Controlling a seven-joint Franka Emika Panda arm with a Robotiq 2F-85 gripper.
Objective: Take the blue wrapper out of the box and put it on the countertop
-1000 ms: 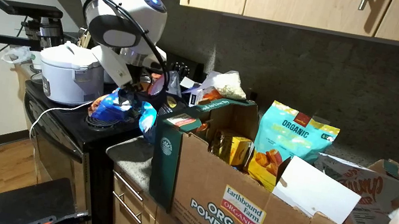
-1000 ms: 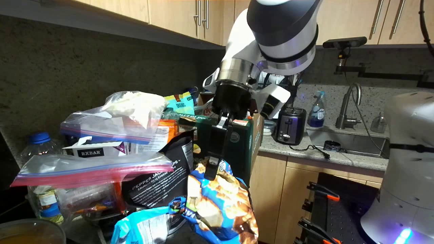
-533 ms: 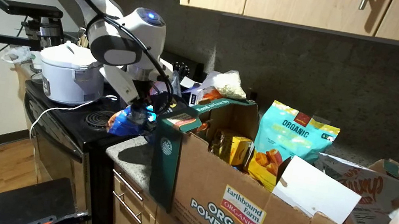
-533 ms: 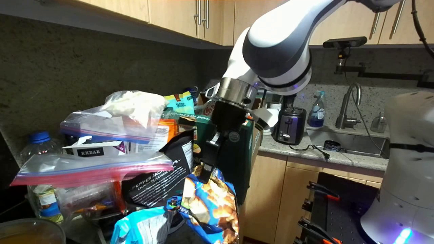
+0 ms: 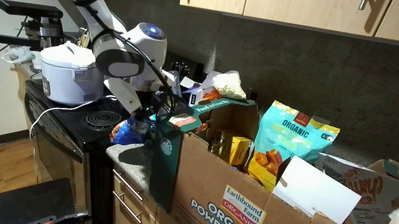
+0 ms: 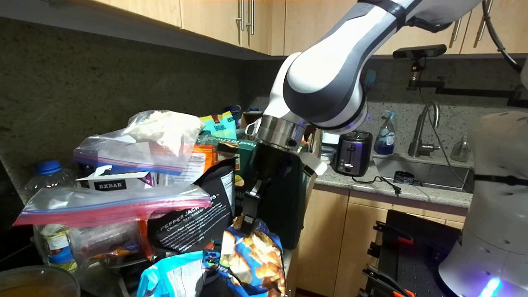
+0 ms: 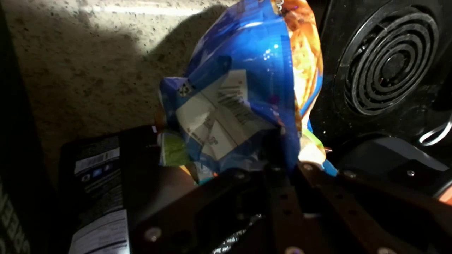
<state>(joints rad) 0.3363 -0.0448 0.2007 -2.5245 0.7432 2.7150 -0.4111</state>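
My black tool (image 6: 248, 226) is pinching the crumpled blue plastic wrapper (image 7: 261, 70). It's hanging outside the large brown-and-green cardboard box (image 5: 208, 185), near the grey speckled stone tabletop (image 7: 91, 77).

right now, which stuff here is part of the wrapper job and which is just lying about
For the job: blue snack wrapper, tool holding it, Earthbound Farm cardboard box, speckled countertop

Just lying about: white rice cooker, toaster, RXBAR carton, Pepper Jack pouch
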